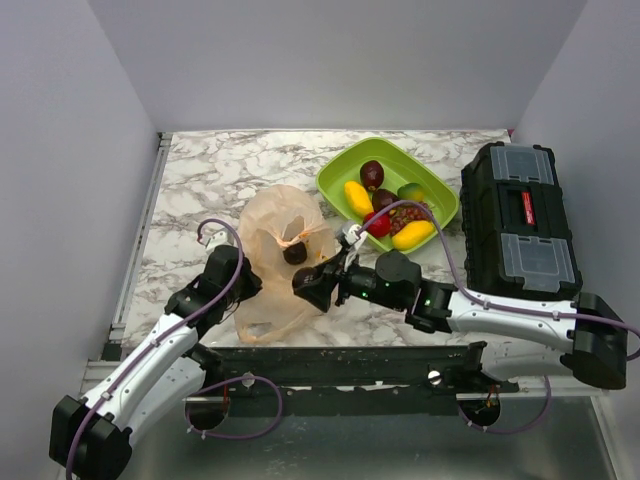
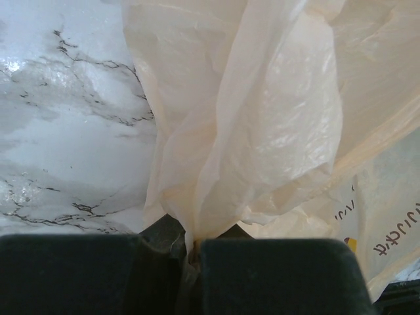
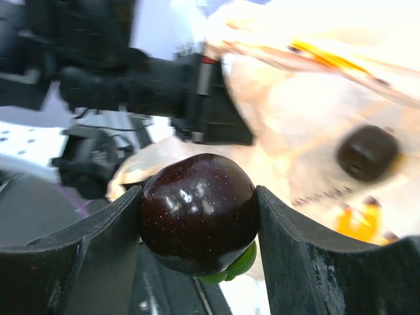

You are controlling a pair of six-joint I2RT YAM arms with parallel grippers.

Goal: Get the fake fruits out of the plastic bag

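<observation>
1. Right wrist view, closest in: the right gripper (image 3: 199, 220) clamps a dark purple plum (image 3: 197, 207) between both pads, its jaws spread only to the fruit's width. We judge the plum is held clear of the bag so it can be carried to the tray.
2. Left wrist view: the left gripper (image 2: 190, 262) is pinched tight on a gathered fold of the plastic bag (image 2: 262, 131). We read this as an anchor, so that the thin film does not drag along with the fruit.
3. Orange print (image 2: 394, 230) marks the bag's lower right. The characters are turned sideways and cut off, and we cannot read them.
4. From above, the bag lies crumpled on the marble table (image 1: 200, 180) between the two arms. A second dark fruit (image 1: 295, 253) sits among its folds, though we cannot tell whether it is under the film or at the open mouth. We judge the task unfinished.
5. Farther back, the lime-green tray (image 1: 428, 172) holds fruits already out of the bag: another plum (image 1: 372, 173), a yellow piece (image 1: 357, 197), a red fruit (image 1: 379, 225) and a yellow-orange piece (image 1: 413, 235).
6. Farthest right, a black toolbox (image 1: 520, 250) stands just beside the tray. The red label strip (image 1: 527, 208) on its lid carries writing too small for us to read.
</observation>
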